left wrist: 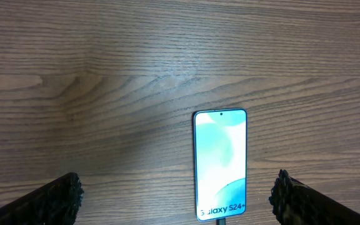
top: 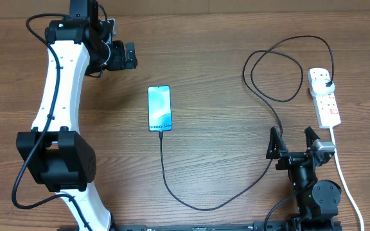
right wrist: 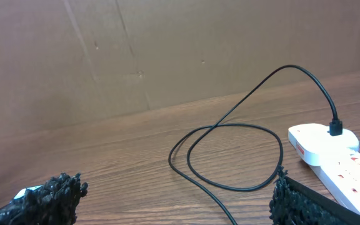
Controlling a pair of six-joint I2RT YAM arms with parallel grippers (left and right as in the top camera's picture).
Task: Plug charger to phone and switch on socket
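Observation:
The phone (top: 160, 108) lies flat mid-table, its blue screen lit; it also shows in the left wrist view (left wrist: 220, 164). The charger cable (top: 191, 202) runs from the phone's near end, where its tip sits in the port (left wrist: 220, 221), loops right (right wrist: 230, 156) and ends in a black plug (top: 327, 83) seated in the white socket strip (top: 326, 102), also seen in the right wrist view (right wrist: 336, 159). My left gripper (top: 124, 56) is open and empty, up and left of the phone, also seen in its wrist view (left wrist: 177, 200). My right gripper (top: 294, 141) is open and empty, near the strip's near end.
The strip's white cord (top: 345, 183) runs toward the front right edge. A brown cardboard wall (right wrist: 136, 50) stands behind the table. The right arm's base (top: 317, 196) sits at the front right.

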